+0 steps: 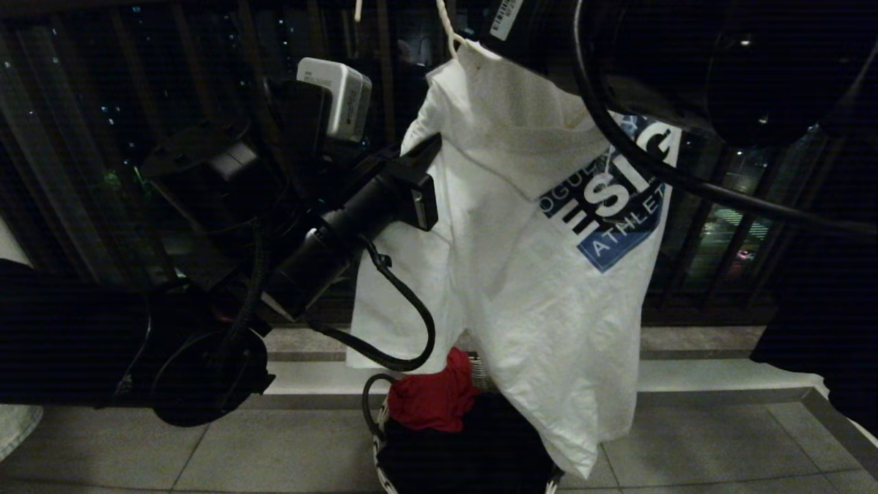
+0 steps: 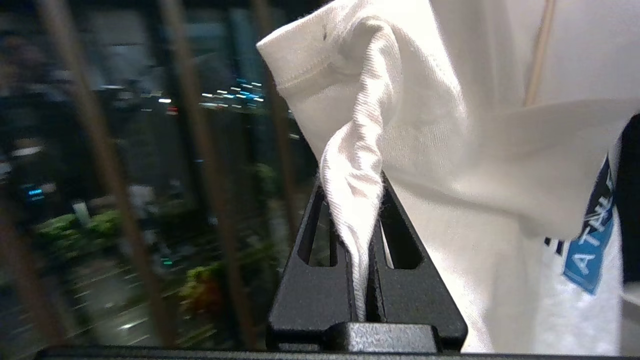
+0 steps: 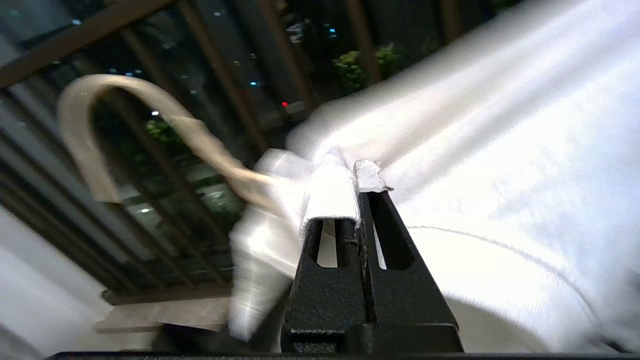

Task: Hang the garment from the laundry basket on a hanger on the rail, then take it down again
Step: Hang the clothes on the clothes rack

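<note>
While the white T-shirt (image 1: 521,261) hangs with its long axis running straight down from the off-white wire hanger (image 1: 449,31), both pincers are clamped on it. Left gripper (image 2: 361,235): jaws closed on a bunched fold of sleeve fabric, which rises out from between the tips; the rest of the shirt lies to the far side of this pincer, blue chest print (image 1: 607,206) beyond. Right gripper (image 3: 357,190): jaws closed on gathered cloth at the collar, just where the hanger's neck leaves the fabric; the hook (image 3: 95,135) curves away ahead of the tips and looks free of any bar in this view. A balcony railing is visible behind the shirt.

Judgement: the right pincer is the nearer one to the hanger, so the coming move turns on it; the left only steadies the sleeve off to the side.

Below the shirt's hem sits the laundry basket (image 1: 381,439), a red cloth (image 1: 435,398) draped on its rim.

Count: 1 T-shirt, 1 hanger, 1 basket, 1 red cloth, 2 grippers.
</note>
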### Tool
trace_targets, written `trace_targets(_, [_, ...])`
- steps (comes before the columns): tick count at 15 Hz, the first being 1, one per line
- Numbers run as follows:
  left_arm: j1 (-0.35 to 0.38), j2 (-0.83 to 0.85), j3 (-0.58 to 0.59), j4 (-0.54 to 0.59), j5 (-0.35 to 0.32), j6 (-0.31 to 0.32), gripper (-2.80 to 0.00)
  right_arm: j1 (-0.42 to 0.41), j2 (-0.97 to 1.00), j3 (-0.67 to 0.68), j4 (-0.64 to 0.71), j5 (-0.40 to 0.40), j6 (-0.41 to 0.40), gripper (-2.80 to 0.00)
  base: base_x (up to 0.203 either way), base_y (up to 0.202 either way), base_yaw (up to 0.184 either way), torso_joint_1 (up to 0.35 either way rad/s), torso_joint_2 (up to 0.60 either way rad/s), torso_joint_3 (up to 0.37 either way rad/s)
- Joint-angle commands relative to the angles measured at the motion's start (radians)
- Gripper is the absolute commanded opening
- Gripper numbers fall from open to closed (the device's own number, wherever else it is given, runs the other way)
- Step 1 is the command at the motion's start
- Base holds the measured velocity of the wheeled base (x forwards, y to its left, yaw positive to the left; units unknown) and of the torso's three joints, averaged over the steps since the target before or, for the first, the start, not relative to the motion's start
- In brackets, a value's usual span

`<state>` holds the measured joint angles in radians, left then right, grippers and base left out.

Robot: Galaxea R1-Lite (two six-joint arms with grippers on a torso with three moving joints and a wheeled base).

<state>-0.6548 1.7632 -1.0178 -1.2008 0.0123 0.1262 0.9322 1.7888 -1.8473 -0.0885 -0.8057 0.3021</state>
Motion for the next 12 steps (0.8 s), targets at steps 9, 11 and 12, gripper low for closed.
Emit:
trace_targets(9, [0.03, -0.007, -0.018, -0.006, 0.008, -0.022, -2.8, -0.021, 0.0, 0.08, 0.003, 0.084, -0.005, -2.8, 0.0, 0.0, 0.0, 0.0, 0.0, 0.0])
trace_targets(11, [0.03, -0.01, -0.018, -0.006, 0.007, -0.022, -2.8, -0.016, 0.019, 0.073, 0.045, 0.169, -0.009, -2.8, 0.0, 0.0, 0.0, 0.0, 0.0, 0.0])
trace_targets(12, [0.03, -0.01, -0.018, -0.006, 0.007, -0.022, -2.8, -0.014, 0.022, 0.067, 0.065, 0.203, -0.011, -2.8, 0.0, 0.0, 0.0, 0.0, 0.0, 0.0])
